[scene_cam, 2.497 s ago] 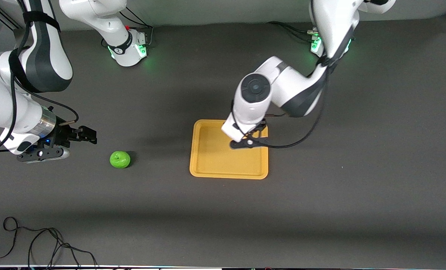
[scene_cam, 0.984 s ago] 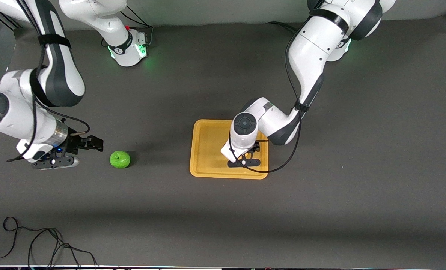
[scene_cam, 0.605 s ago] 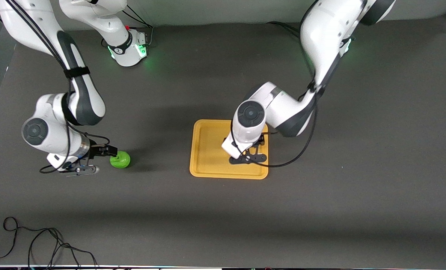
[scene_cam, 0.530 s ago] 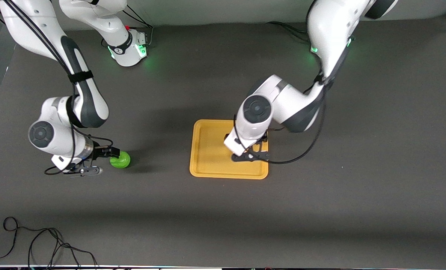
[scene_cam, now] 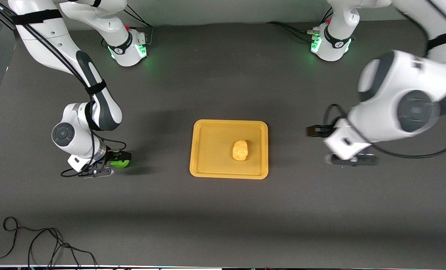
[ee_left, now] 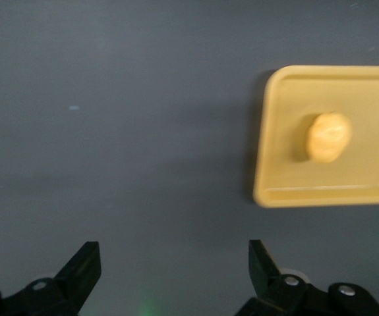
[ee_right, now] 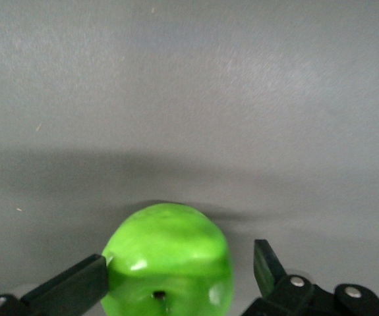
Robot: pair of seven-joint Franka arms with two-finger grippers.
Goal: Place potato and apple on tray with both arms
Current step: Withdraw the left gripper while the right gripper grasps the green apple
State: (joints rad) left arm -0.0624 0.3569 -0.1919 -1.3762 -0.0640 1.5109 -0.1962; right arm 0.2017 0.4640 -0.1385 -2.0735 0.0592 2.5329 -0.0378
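The pale yellow-tan potato [scene_cam: 240,150] lies on the yellow-orange tray [scene_cam: 211,165] at mid-table, free of both grippers. It also shows in the left wrist view [ee_left: 328,136] on the tray [ee_left: 288,191]. My left gripper [scene_cam: 314,131] is open and empty [ee_left: 173,273], up over bare table toward the left arm's end, away from the tray. The green apple [scene_cam: 121,164] sits on the table toward the right arm's end. My right gripper [scene_cam: 118,158] is low and open around the apple [ee_right: 169,263]. One finger [ee_right: 77,283] touches it; the other stands a little apart.
The table is a dark grey mat [scene_cam: 223,217]. A loose black cable [scene_cam: 39,243] lies at the corner nearest the front camera, at the right arm's end. The two arm bases [scene_cam: 129,48] [scene_cam: 330,45] glow green along the robots' edge.
My left gripper has let go of the potato on the tray and swung away toward the left arm's end. My right gripper has moved in and come down around the apple.
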